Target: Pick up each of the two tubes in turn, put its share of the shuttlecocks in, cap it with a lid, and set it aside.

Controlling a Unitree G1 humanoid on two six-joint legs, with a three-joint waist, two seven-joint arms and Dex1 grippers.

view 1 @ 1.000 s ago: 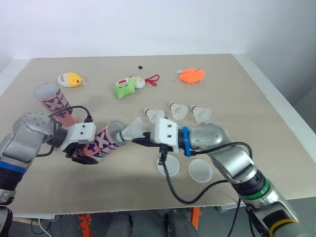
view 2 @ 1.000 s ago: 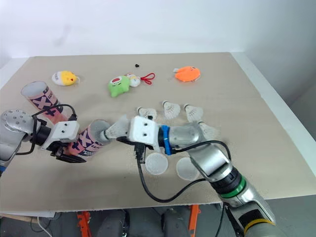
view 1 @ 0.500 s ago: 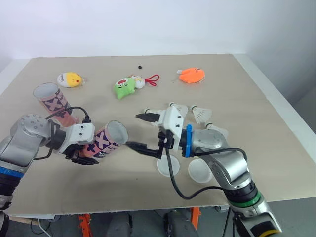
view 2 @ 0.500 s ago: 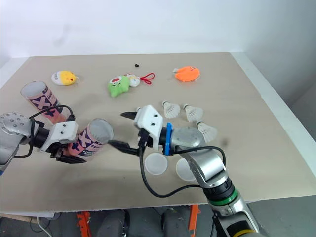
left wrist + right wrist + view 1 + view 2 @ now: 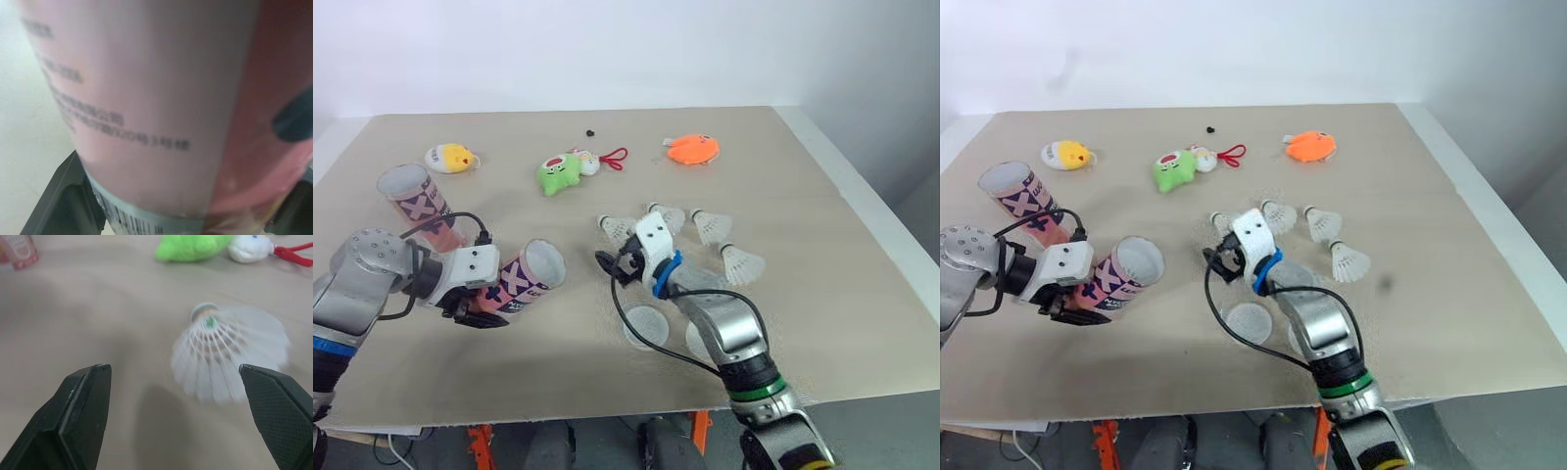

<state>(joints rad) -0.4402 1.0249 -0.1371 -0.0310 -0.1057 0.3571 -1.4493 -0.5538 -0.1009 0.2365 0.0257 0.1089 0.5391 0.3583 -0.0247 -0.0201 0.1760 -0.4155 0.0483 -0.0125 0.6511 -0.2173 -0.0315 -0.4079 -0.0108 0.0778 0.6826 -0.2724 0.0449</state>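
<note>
My left gripper (image 5: 480,304) is shut on a pink tube (image 5: 524,277), held tilted just above the table with its open mouth facing right. That tube (image 5: 161,98) lies close across the left wrist view, between the black fingers (image 5: 63,200). A second pink tube (image 5: 416,196) stands upright at the far left. Several white shuttlecocks (image 5: 712,225) lie in the middle of the table. My right gripper (image 5: 617,264) is open and holds nothing, pointing at the nearest shuttlecock (image 5: 230,352). Two round white lids (image 5: 648,326) lie by my right forearm, one partly hidden under it.
Along the back of the table lie a yellow plush toy (image 5: 450,158), a green one (image 5: 561,173) with a red cord, and an orange one (image 5: 693,149). A small black object (image 5: 592,131) lies further back. The table's right edge (image 5: 891,245) runs well to the right of the shuttlecocks.
My right gripper held a shuttlecock at the tube's mouth, then opened and let it go. It has since drawn back toward the loose shuttlecocks. The left gripper and tube stayed put.
</note>
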